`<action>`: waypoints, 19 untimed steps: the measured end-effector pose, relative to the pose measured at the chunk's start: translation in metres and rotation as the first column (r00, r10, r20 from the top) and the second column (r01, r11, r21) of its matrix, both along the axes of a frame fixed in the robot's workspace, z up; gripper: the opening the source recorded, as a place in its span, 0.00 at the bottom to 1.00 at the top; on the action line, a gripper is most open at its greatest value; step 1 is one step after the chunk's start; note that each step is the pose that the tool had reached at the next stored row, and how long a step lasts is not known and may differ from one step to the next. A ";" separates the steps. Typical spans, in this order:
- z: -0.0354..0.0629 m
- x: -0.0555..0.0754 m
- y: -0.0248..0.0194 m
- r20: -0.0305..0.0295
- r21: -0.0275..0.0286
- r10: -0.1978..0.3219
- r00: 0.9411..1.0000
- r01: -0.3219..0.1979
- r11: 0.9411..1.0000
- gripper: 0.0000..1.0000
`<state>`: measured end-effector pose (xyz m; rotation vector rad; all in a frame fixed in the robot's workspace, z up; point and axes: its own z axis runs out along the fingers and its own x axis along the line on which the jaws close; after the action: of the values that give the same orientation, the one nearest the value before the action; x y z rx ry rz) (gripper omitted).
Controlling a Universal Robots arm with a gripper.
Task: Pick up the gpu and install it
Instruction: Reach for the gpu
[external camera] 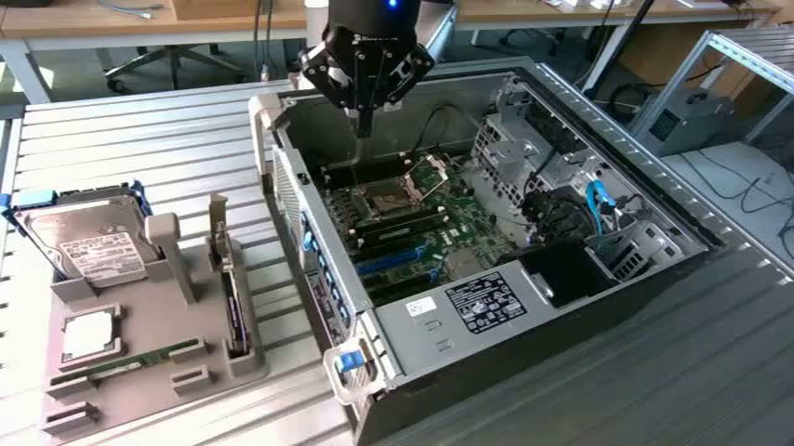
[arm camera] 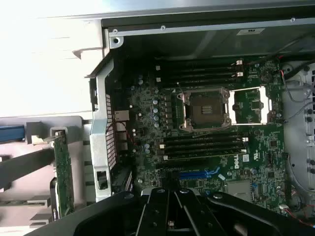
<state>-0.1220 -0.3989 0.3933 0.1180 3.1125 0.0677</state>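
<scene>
From the exterior view I see my hand [external camera: 363, 128] clenched and empty above the open computer case [external camera: 422, 321], while the gpu [external camera: 232, 311] stands on edge in the grey holder [external camera: 162, 321], well apart toward that view's left. On the wrist view the hand [arm camera: 170, 195] hangs over the motherboard [arm camera: 147, 108], with the gpu [arm camera: 63, 172] outside the case wall.

An open computer case [external camera: 429, 339] lies on the slatted table [external camera: 149, 139], its motherboard [external camera: 478, 223] showing an empty processor socket [arm camera: 205, 109] and blue slots [external camera: 390, 260]. At the exterior view's left, a gray holder [external camera: 162, 390] carries a white-labelled hard drive [external camera: 93, 242] and a memory stick [external camera: 130, 364].
</scene>
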 end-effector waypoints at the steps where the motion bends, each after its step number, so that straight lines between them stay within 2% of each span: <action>1: 0.0000 0.000 0.0000 0.000 0.000 0.000 1.000 0.000 1.000 0.11; 19: 0.0000 -0.011 0.0000 0.000 0.000 0.000 1.000 0.000 1.000 0.11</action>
<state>-0.1327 -0.3989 0.3933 0.1180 3.1125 0.0676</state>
